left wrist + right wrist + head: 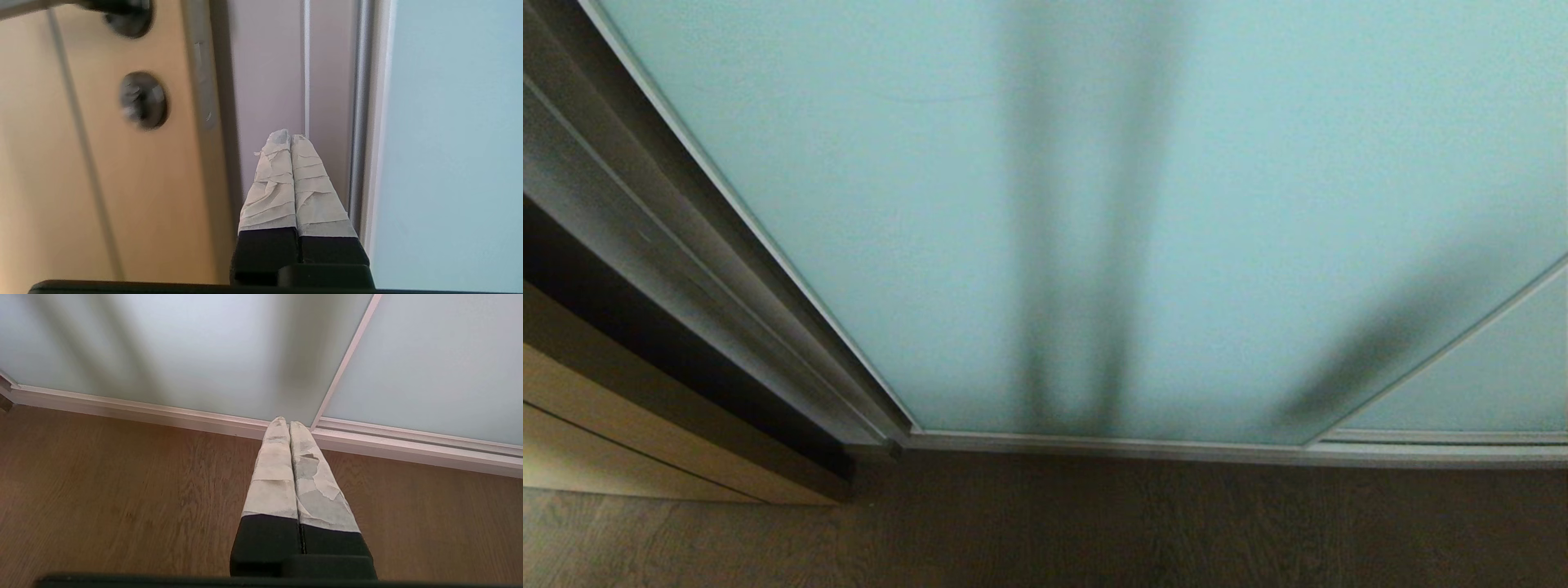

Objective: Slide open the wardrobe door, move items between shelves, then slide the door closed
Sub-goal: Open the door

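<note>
Frosted pale aqua sliding wardrobe door [1176, 204] sits closed; left claw [291, 139], pressed together, points at its silver frame edge; right claw [289, 424] pressed together above the brown wooden floor [122, 498].

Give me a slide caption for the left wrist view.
Shut left tool aimed at the frame beside the sliding wardrobe door.

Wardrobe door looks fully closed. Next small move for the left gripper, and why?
Probably ease the left gripper sideways onto the silver frame edge of the sliding wardrobe door. The door is shut, the gripper is shut and empty, and it points at the grey jamb beside that edge, not touching it. The right gripper hangs over the wood floor.
</note>
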{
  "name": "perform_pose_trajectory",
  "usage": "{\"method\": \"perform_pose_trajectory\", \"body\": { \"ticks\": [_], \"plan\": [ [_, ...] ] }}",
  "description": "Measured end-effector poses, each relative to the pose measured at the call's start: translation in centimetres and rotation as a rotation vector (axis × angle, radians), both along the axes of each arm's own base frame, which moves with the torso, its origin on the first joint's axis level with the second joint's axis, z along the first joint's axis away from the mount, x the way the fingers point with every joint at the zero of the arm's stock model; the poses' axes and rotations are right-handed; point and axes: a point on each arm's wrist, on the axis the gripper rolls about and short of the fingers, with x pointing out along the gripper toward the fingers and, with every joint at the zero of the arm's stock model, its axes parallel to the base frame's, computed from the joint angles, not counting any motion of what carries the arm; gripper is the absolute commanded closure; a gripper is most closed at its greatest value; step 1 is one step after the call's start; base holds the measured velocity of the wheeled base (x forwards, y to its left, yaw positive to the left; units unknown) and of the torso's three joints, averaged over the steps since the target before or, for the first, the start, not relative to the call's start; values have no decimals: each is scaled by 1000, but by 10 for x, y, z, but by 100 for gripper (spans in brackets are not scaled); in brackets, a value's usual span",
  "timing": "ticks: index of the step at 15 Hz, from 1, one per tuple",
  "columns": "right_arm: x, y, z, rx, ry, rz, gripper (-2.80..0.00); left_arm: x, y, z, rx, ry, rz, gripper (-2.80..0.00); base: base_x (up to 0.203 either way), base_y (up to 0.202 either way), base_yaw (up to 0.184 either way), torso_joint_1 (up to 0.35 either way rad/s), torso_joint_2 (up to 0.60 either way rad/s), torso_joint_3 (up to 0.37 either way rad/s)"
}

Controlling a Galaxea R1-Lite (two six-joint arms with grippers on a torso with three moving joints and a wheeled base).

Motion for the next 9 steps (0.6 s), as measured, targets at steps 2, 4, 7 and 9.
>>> {"method": "perform_pose_trajectory", "body": {
  "ticks": [2, 4, 7, 9],
  "plan": [
    [0, 0, 0, 0, 0, 0, 0, 25, 1, 10, -15, -28, 1, 0, 0, 0, 0, 0, 0, 0],
    [0, 0, 0, 0, 0, 0, 0, 50, 1, 13, -33, 6, -22, 0, 0, 0, 0, 0, 0, 0],
    [0, 0, 0, 0, 0, 0, 0, 77, 1, 22, -35, 32, -40, 0, 0, 0, 0, 0, 0, 0],
    [0, 0, 0, 0, 0, 0, 0, 91, 1, 23, -25, 54, -60, 0, 0, 0, 0, 0, 0, 0]
  ]
}}
